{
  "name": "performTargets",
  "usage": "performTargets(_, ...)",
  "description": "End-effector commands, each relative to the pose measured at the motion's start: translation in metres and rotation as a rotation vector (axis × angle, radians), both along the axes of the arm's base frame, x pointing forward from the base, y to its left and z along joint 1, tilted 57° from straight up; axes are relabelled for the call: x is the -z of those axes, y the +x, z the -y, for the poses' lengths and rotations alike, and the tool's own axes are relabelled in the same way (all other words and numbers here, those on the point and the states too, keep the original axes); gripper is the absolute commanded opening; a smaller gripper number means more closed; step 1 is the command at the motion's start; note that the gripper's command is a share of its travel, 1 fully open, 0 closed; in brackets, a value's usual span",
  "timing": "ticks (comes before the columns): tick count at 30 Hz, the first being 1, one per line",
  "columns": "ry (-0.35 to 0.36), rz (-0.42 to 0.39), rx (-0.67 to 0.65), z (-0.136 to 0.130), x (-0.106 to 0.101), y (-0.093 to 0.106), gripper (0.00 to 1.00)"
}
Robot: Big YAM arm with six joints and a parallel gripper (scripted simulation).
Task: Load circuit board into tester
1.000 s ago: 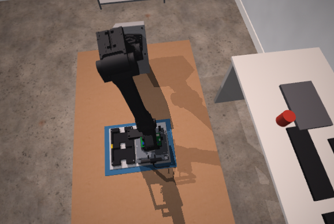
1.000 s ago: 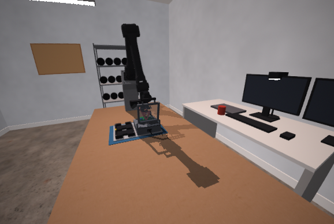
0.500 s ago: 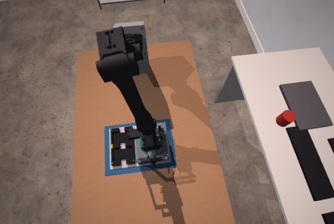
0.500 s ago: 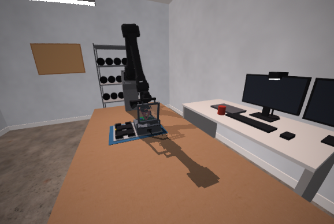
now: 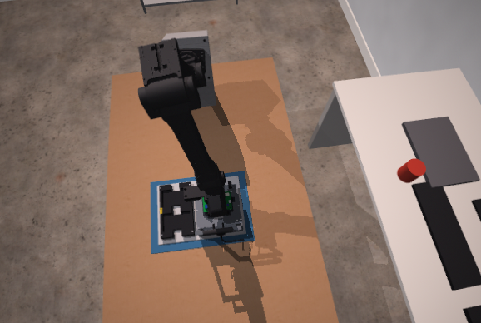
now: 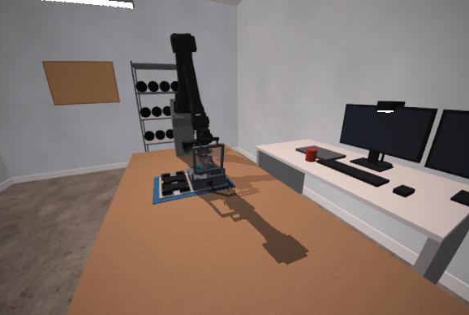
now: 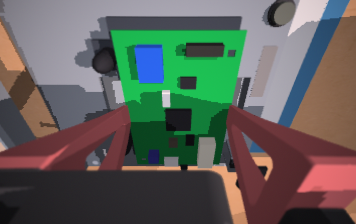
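Gripping the green circuit board by its two long edges, the gripper has it over the grey tester, with a reddish fingertip meeting each side. The board is a flat rectangle, face up, carrying a glossy-looking blue block, a long dark connector, a square black chip and, toward the gripper's end of the wrist view, an upright off-white block. I cannot tell whether the pins pass through its holes. The fingers are open triangular frames (rather like little trusses), and their shade darkens the lower part of the board.

The tester's lid stands raised, a thin dark rectangular frame. Beside the tester lies the matte black tray, blocky and notched, with a small yellow mark on its outer side. Both sit over a flat blue mat on the orange-brown table, whose surface looks smooth.

On the pale desk stands a plain red cylinder (a cup, by its shape). No brand, label or lettering is legible.
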State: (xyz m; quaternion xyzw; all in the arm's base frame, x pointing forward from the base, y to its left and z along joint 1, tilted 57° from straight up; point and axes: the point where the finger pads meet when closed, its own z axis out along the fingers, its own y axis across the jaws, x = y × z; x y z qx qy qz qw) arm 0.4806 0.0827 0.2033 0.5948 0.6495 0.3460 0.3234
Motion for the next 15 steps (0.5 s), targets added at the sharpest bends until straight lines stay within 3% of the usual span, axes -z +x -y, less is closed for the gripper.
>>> performTargets(1,0.009,0.004,-0.011,-0.0093,-0.0021,0.0034,0.72)
performTargets(15,0.009,0.005,-0.011,-0.0094,-0.0037,0.0042,0.72)
